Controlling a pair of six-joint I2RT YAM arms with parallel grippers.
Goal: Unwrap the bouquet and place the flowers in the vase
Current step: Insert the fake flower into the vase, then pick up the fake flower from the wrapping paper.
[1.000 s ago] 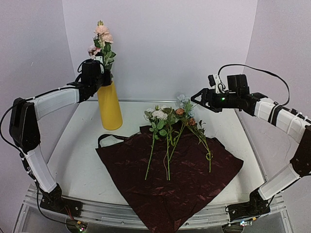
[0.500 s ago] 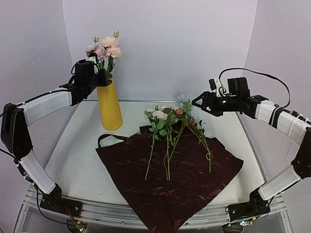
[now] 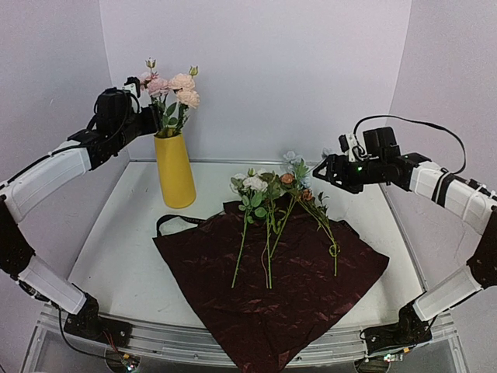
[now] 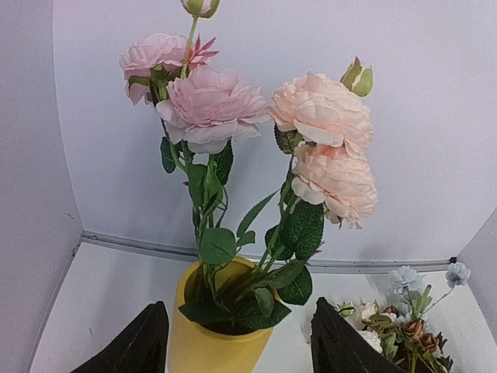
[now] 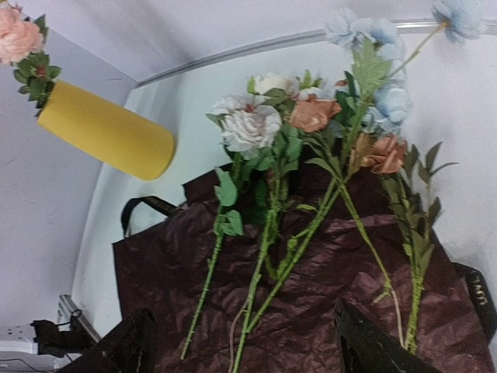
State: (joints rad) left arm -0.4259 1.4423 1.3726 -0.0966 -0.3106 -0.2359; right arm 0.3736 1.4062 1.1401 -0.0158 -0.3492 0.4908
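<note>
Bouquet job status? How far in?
Done: dark red paper lies unfolded; pink roses stand in the yellow vase. In hand: nothing; left hand open by the vase, right hand open over the loose flowers. Left: those cream, blue and rust stems lying on the paper.

You will find nothing here that you can read. The one trace of lettering is on the black ribbon [image 5: 475, 290] at the right edge of the right wrist view, by the edge of the dark red wrapping paper [image 5: 311, 303]. It shows a few small pale characters, too small and blurred to make out.
</note>
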